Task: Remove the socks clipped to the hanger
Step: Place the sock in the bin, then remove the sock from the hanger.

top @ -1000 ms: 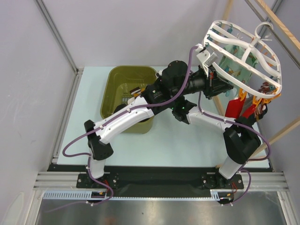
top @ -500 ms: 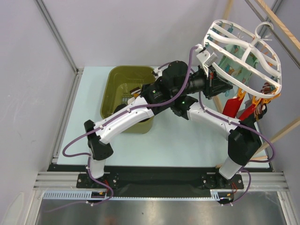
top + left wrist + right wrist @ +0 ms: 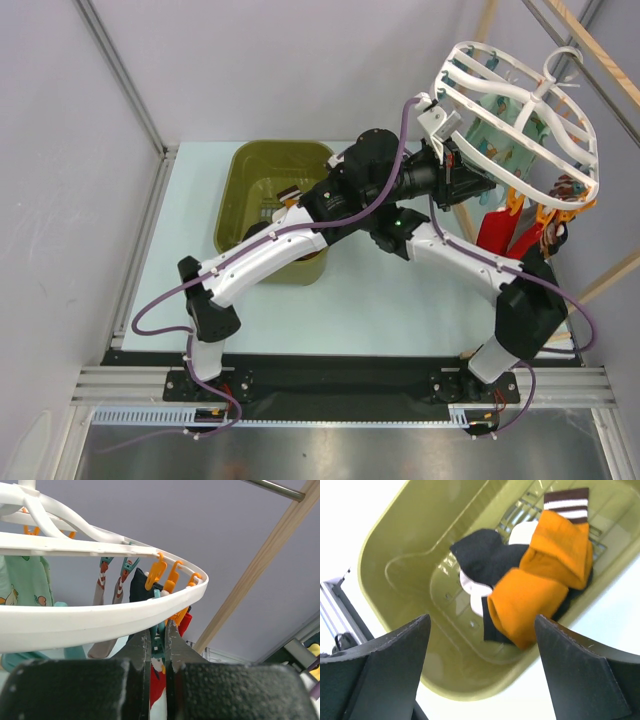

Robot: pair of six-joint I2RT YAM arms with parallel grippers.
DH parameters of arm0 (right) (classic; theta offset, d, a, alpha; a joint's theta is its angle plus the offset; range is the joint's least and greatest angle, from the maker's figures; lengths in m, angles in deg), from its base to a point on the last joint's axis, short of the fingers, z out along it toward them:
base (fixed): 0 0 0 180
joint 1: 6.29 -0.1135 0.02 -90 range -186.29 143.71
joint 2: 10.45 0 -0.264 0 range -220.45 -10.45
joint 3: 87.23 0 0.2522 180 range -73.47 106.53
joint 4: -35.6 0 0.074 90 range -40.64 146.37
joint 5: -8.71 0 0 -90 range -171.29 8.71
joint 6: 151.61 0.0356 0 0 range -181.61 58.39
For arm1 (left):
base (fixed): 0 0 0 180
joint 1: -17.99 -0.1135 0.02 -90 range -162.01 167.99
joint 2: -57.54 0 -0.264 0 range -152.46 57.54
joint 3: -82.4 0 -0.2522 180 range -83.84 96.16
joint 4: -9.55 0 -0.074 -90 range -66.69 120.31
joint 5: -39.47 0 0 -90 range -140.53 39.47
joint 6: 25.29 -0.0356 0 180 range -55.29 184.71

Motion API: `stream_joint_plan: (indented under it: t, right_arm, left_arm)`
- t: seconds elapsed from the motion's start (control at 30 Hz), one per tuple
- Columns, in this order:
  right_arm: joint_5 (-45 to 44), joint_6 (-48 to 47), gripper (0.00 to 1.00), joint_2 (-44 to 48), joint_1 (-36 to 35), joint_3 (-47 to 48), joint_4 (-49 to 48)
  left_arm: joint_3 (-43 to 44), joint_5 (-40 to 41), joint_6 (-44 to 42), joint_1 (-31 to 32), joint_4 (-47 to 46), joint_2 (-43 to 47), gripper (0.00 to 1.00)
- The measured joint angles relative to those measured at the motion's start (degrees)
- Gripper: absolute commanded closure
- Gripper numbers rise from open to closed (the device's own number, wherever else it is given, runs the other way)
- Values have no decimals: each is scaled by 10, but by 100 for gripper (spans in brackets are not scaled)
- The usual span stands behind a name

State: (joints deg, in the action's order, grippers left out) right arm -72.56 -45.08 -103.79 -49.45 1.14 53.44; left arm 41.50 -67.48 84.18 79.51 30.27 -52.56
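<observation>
Start low in the right wrist view. Your right claw (image 3: 482,622) stands wide open and empty above the olive tub (image 3: 395,545). A mustard-orange sock (image 3: 545,580), a black sock (image 3: 485,555) and a brown-and-white striped cuff (image 3: 567,502) already lie inside, so that claw has nothing left to drop. In the top view the tub sits at the upper left of the bench (image 3: 400,300), and that claw is hidden under the left arm.

Further out, at the upper right of the top view, your left claw (image 3: 157,630) is shut to a thin slit just under the rim of the hanger (image 3: 100,620). A teal peg (image 3: 158,636) and some red fabric show in that slit. You cannot tell whether they are pinched or merely behind it.

Socks and a cloth hang clipped to the ring: a red sock (image 3: 495,228) below the right rim and a mint printed cloth (image 3: 25,580) at the left of the wrist view, with orange pegs (image 3: 156,572) between them. Behind everything runs the wooden rack (image 3: 250,565).

The task looks partly done, and the step in hand is freeing the next sock. You probably need the open claw brought up to take the red sock while the left one steadies the hanger or works the peg.
</observation>
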Motion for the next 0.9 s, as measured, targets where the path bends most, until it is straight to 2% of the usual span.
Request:
stream_joint_plan:
  t: [0.4, 0.63, 0.73, 0.9]
  right_arm:
    - [24, 4, 12, 210, 33, -149, 38]
    - [0, 20, 17, 364, -12, -215, 179]
    - [-10, 45, 21, 453, -27, -215, 259]
    - [-30, 79, 26, 536, -35, -189, 360]
  left_arm:
    - [0, -10, 5, -2, -2, 0, 100]
    - [0, -13, 5, -4, -2, 1, 100]
    - [0, -14, 6, -4, -2, 2, 100]
    - [0, -11, 4, -5, 4, 3, 100]
